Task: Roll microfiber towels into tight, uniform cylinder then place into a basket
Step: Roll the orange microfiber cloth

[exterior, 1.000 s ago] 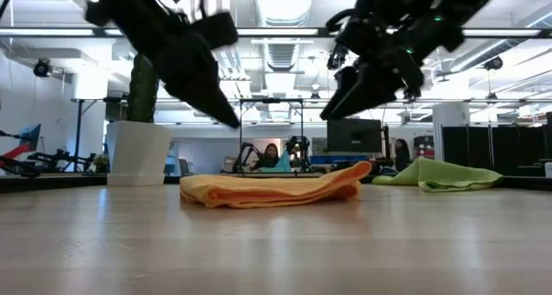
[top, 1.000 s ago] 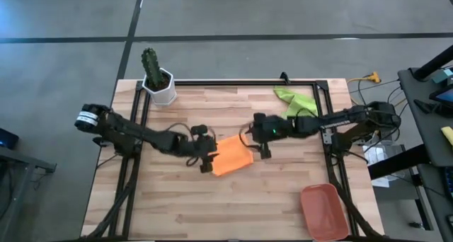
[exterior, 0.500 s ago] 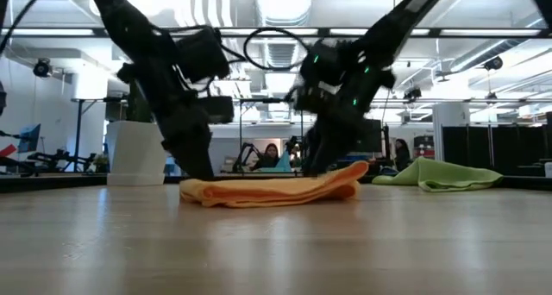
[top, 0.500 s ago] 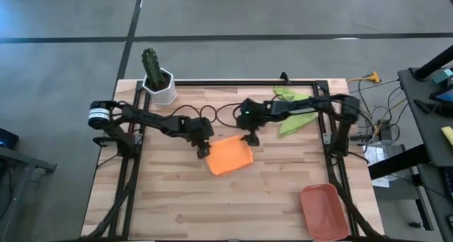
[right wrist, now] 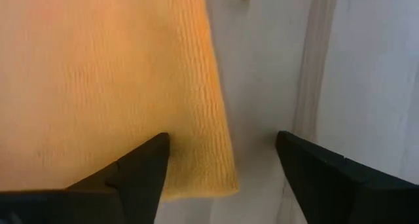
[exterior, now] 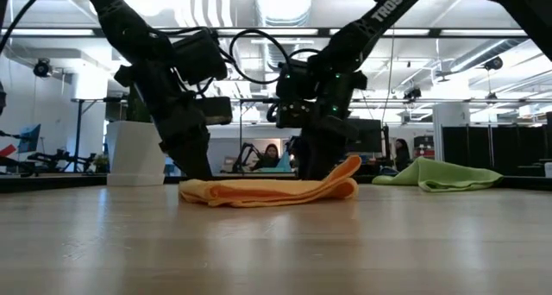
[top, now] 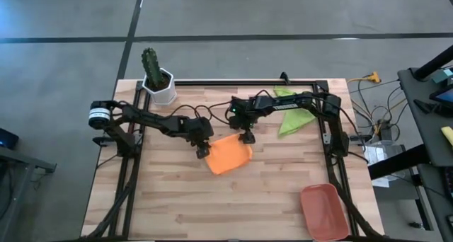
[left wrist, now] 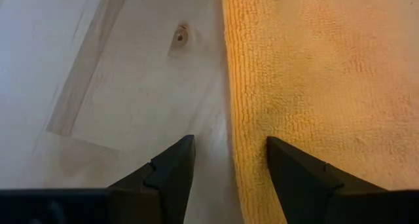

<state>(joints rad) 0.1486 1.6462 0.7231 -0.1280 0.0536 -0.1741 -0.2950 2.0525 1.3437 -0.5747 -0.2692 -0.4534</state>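
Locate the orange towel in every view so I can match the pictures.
High view: orange towel at table centre, between the left gripper and right gripper.
Low view: folded flat, centre, both arms above it.
Left wrist view: fills the right side.
Right wrist view: fills the left side.
Shared landmark: the towel's straight edge against bare wood.

Only one readable marking: "TROSSEN" in white capitals, running lengthwise along the dark upper link of the robot arm (exterior: 392,3) in the low view, above and to the right of the folded orange towel (exterior: 269,190). No other legible text, label, number or sign on the worktop things or in the room behind.
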